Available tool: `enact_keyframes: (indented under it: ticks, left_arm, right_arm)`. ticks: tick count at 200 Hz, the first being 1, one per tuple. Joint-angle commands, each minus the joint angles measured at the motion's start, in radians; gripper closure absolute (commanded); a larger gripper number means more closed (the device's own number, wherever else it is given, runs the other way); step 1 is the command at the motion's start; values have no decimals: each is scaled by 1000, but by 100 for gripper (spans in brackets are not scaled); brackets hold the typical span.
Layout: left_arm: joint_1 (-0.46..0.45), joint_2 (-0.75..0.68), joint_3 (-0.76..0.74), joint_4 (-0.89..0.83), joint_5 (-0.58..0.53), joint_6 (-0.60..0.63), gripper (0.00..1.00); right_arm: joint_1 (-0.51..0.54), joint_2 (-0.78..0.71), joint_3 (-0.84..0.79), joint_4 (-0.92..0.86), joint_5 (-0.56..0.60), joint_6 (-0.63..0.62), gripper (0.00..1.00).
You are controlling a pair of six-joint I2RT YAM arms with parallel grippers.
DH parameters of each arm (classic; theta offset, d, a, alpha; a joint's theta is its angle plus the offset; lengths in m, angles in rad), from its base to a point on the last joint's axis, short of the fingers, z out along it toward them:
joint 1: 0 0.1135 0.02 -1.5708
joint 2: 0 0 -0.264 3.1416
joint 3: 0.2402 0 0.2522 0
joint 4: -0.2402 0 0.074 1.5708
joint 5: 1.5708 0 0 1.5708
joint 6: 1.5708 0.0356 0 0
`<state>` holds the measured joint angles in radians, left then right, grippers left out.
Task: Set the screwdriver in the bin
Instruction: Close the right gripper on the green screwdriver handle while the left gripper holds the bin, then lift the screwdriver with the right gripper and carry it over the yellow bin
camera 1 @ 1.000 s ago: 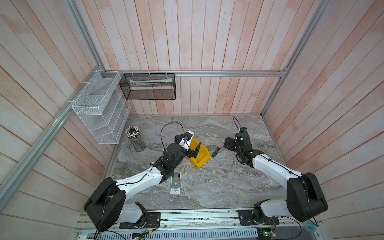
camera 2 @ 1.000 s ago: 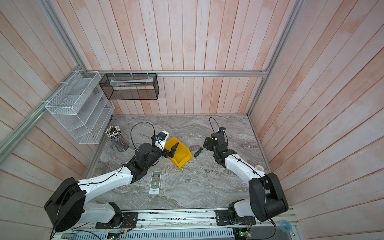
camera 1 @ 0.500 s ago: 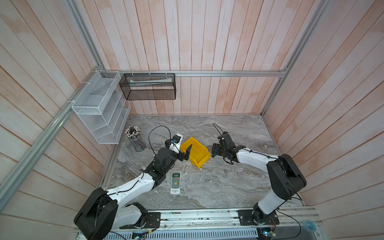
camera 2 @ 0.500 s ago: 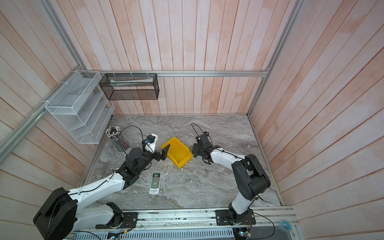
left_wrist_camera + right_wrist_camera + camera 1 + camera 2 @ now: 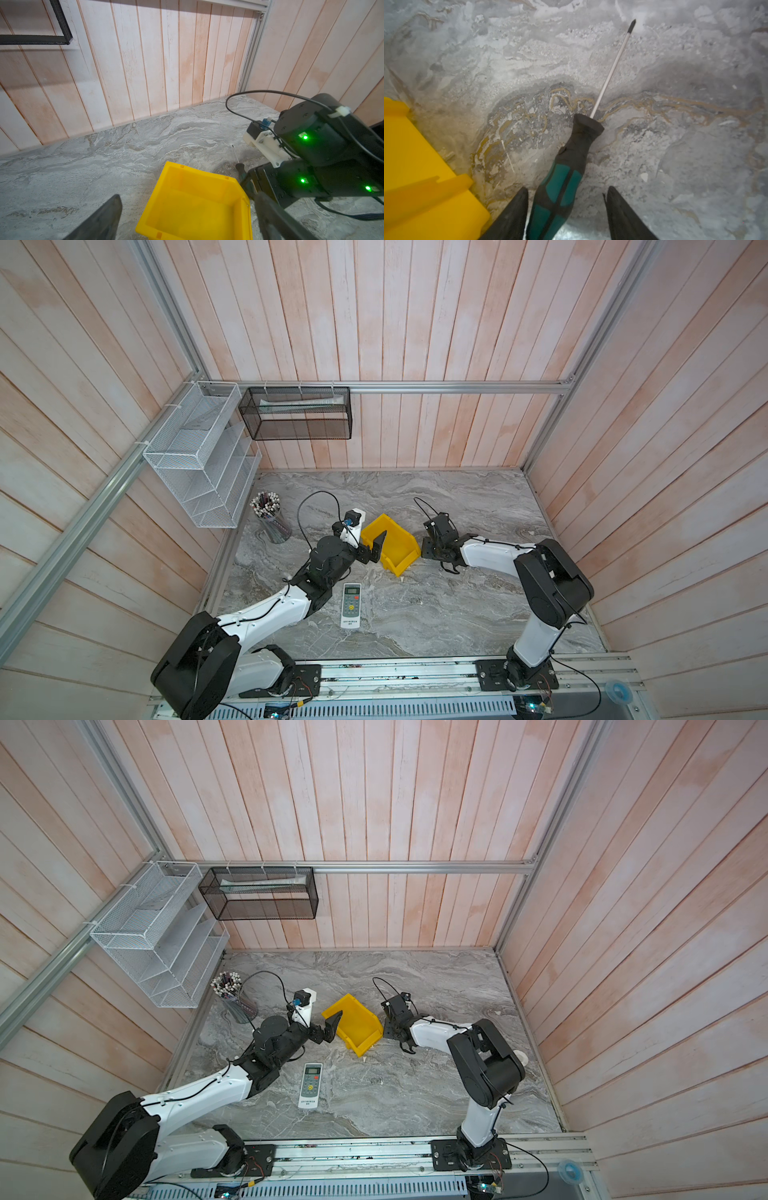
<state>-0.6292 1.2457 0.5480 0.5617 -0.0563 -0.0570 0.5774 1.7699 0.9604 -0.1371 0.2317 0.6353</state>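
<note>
Screwdriver (image 5: 571, 158) lay flat on table (image 5: 675, 145), just beside bin (image 5: 415, 155), outside it. Right gripper (image 5: 566, 189) straddled handle, jaws apart: one finger just beside handle, other clear. Left gripper (image 5: 189, 196) spread wide, bin between fingers.

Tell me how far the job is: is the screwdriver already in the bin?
Not yet. Done: the right gripper straddles the screwdriver handle, beside the bin. In hand: its jaws are not shut; a gap shows. Left: grip, lift, drop into the empty bin.
</note>
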Motion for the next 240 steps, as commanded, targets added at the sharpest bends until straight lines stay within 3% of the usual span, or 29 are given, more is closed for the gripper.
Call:
enact_keyframes:
  ticks: [1,113,155,167,240]
  left_arm:
    - [3,14,-9,16,15,-7,0]
    - [2,9,-8,16,21,-14,0]
    - [3,14,-8,18,23,-14,0]
    - [2,15,-8,20,22,-14,0]
    - [3,29,0,15,30,-14,0]
  right_arm:
    - [5,31,47,-40,40,-13,43]
    - [-2,98,125,-98,36,-63,54]
    - [-6,97,109,-114,48,-98,62]
    - [-9,96,108,-110,44,-110,70]
    - [-19,56,115,-112,35,-163,81]
